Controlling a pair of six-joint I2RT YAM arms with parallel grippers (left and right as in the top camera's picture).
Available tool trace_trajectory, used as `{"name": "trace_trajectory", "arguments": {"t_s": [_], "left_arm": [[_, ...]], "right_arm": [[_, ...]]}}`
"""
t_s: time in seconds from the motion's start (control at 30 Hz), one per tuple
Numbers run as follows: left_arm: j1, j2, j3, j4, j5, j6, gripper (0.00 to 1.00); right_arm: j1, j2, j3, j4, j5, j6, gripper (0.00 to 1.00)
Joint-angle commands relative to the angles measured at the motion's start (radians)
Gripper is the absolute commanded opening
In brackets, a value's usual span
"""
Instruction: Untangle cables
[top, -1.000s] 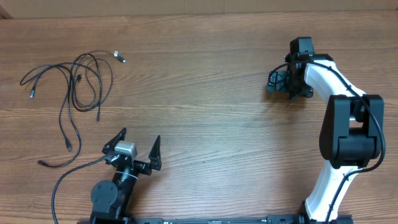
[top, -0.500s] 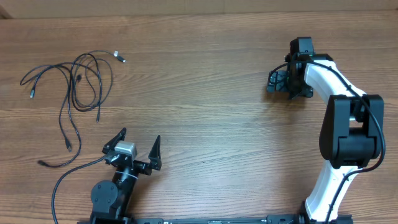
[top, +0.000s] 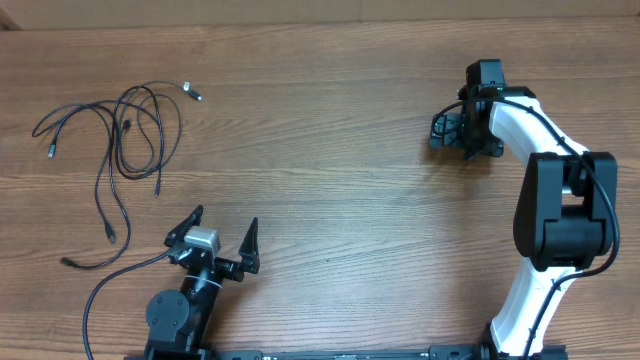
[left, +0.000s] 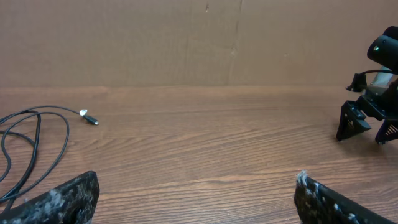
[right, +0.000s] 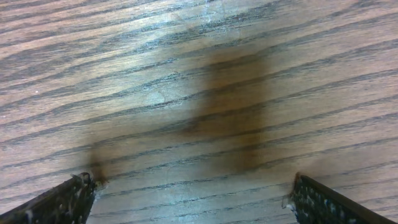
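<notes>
The cables (top: 125, 140) lie as loose overlapping black loops at the table's far left, with a silver-tipped plug (top: 190, 92) at the upper right of the bundle. In the left wrist view a loop (left: 31, 140) and the silver plug (left: 87, 116) show at the left. My left gripper (top: 222, 235) is open and empty near the front edge, below and right of the cables. My right gripper (top: 450, 130) is open and empty, pointing down close over bare wood at the far right (right: 189, 186).
A thicker black arm cable (top: 100, 290) curls at the front left beside the left arm's base. A cardboard wall (left: 186, 37) runs along the table's back edge. The right arm's white links (top: 540, 200) stand at the right side.
</notes>
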Motion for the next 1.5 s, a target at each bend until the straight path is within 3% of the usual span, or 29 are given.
{"name": "trace_trajectory", "arguments": {"t_s": [0.0, 0.33, 0.6, 0.9, 1.47], "left_arm": [[0.005, -0.01, -0.004, -0.003, 0.008, -0.011, 1.0], [0.005, -0.01, -0.004, -0.003, 0.008, -0.011, 1.0], [0.005, -0.01, -0.004, -0.003, 0.008, -0.011, 0.99], [0.005, -0.01, -0.004, -0.003, 0.008, -0.011, 0.99], [0.005, -0.01, -0.004, -0.003, 0.008, -0.011, 0.99]], "right_arm": [[-0.002, 0.024, -0.013, 0.0, -0.006, 0.007, 1.0], [-0.002, 0.014, -0.013, 0.0, -0.006, 0.007, 1.0], [0.05, -0.128, -0.013, 0.0, -0.006, 0.007, 1.0], [0.09, -0.441, -0.013, 0.0, -0.006, 0.007, 1.0], [0.088, -1.194, -0.013, -0.012, -0.006, 0.007, 1.0]]}}
